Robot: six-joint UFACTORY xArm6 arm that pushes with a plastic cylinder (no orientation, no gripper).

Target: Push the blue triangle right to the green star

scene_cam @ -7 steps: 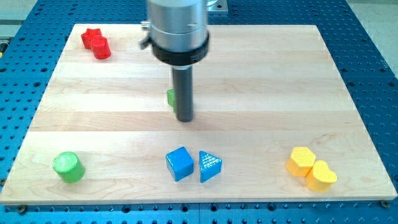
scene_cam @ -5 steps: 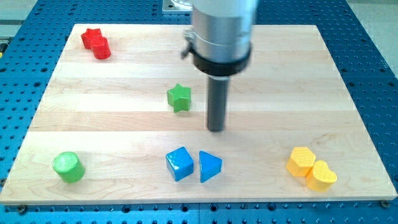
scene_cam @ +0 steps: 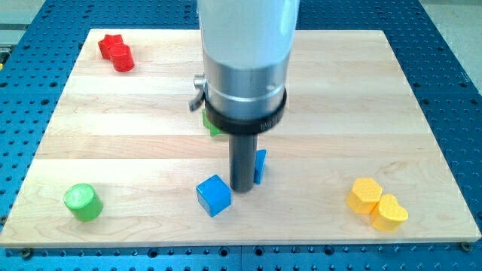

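Observation:
My tip (scene_cam: 242,188) stands at the board's lower middle. The blue triangle (scene_cam: 260,165) touches the rod's right side, and the rod hides most of it. The green star (scene_cam: 212,124) sits above and to the left; the arm's body covers it except for a small green edge. The blue cube (scene_cam: 214,195) lies just left of and slightly below my tip, close to it.
A green cylinder (scene_cam: 82,202) sits at the lower left. Two red blocks (scene_cam: 116,52) lie at the upper left. A yellow hexagon (scene_cam: 366,193) and a yellow heart (scene_cam: 389,213) touch at the lower right. The wooden board's bottom edge (scene_cam: 241,242) is near.
My tip moved from the star's side to its right, then down between the blue blocks. The blue triangle shifted up toward the star; the blue cube nudged slightly left.

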